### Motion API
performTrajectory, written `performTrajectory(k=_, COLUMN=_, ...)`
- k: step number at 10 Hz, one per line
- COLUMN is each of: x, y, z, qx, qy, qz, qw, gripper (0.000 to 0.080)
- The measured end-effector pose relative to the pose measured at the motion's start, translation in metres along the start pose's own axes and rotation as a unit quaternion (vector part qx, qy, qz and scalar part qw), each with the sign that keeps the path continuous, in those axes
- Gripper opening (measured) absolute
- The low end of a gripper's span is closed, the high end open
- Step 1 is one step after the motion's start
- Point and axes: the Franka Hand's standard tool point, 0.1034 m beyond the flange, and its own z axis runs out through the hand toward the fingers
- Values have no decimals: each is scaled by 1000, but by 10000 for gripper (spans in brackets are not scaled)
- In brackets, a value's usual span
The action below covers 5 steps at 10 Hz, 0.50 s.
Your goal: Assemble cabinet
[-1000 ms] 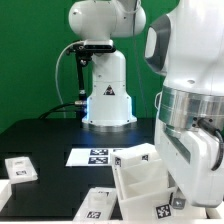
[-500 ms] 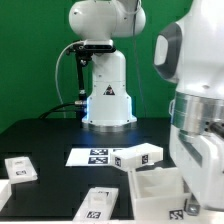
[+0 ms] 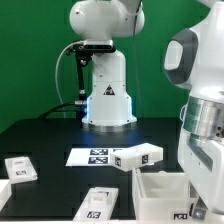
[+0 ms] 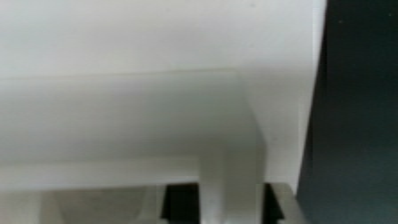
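White cabinet box (image 3: 152, 190) just beside arm (image 3: 205, 60); panel (image 3: 140, 157) near it.

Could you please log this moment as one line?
arm at cabinet box | jaws unclear | tagged block by marker board | panel in front

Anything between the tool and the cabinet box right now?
Nothing visible. The white wall of the cabinet box fills the wrist view close up; in the exterior view the arm stands right at the box, a gripper finger showing at its wall.
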Motion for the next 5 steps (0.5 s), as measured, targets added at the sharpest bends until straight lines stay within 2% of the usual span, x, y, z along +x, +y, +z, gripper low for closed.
performTrajectory(k=3, x=0, y=0, z=0, qx=0, qy=-1, qz=-1, qw=1000, gripper=90)
performTrajectory(k=4, x=0, y=0, z=1, qx=-1, qy=-1, qz=-2, qw=1000, gripper=195)
performTrajectory(k=5, x=0, y=1, z=1, qx=-1, qy=-1, qz=-2, qw=1000, gripper=346)
